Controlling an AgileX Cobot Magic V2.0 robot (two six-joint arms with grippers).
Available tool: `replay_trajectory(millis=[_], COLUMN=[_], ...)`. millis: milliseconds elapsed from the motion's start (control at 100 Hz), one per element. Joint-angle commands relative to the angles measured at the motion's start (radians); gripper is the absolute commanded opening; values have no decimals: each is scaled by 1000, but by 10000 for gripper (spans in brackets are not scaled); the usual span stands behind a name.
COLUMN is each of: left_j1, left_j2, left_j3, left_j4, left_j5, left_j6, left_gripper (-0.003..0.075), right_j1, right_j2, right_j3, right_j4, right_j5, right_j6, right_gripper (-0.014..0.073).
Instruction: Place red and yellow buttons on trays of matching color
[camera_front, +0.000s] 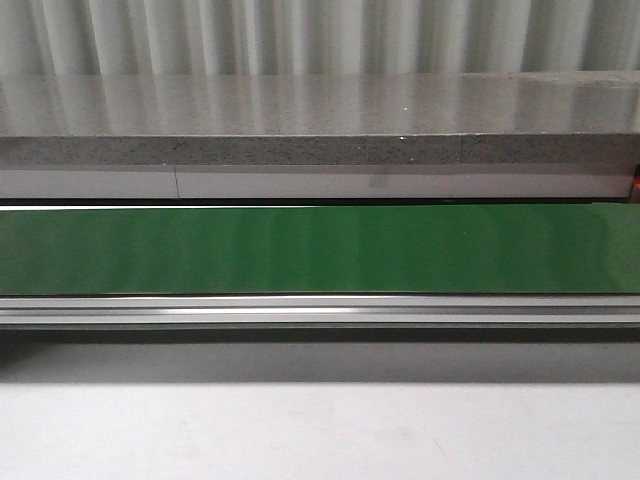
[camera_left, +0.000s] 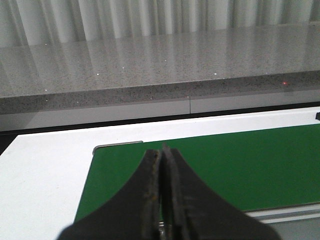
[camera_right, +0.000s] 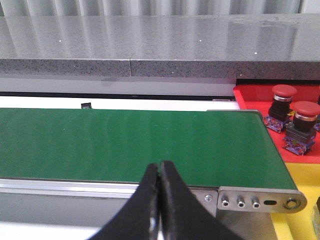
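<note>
Both hands are pressed closed and hold nothing: the left hand (camera_left: 161, 150) and right hand (camera_right: 160, 165) over the green belt (camera_front: 320, 248). Two red buttons (camera_right: 292, 120) stand on the red tray (camera_right: 250, 100) at right of frame; a yellow tray (camera_right: 305, 177) lies below it.

The front view looks forward, low and level, across the green belt (camera_front: 320, 250) to a grey ledge (camera_front: 320, 105) and curtain. Each wrist view looks out past its own hand, close above the belt: the left one (camera_left: 162, 165) over the belt's left end, the right one (camera_right: 161, 172) over its right end. All three share belt and ledge.
</note>
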Motion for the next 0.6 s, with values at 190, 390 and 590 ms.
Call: replay_trajectory(millis=[190, 390, 590], left_j1=[2, 2, 2], left_j2=[-193, -231, -231], left_j3=[104, 141, 141], left_j4=[6, 13, 13], left_j5=[-83, -75, -75], left_j6=[-1, -25, -25], left_gripper=[-20, -20, -20], right_j1=[-1, -1, -1], right_j2=[-16, -16, -16], right_j3=[2, 2, 2], right_j4=[-13, -13, -13], right_j5=[-82, -82, -82], right_j6=[-8, -8, -8], right_gripper=[-67, -67, -67])
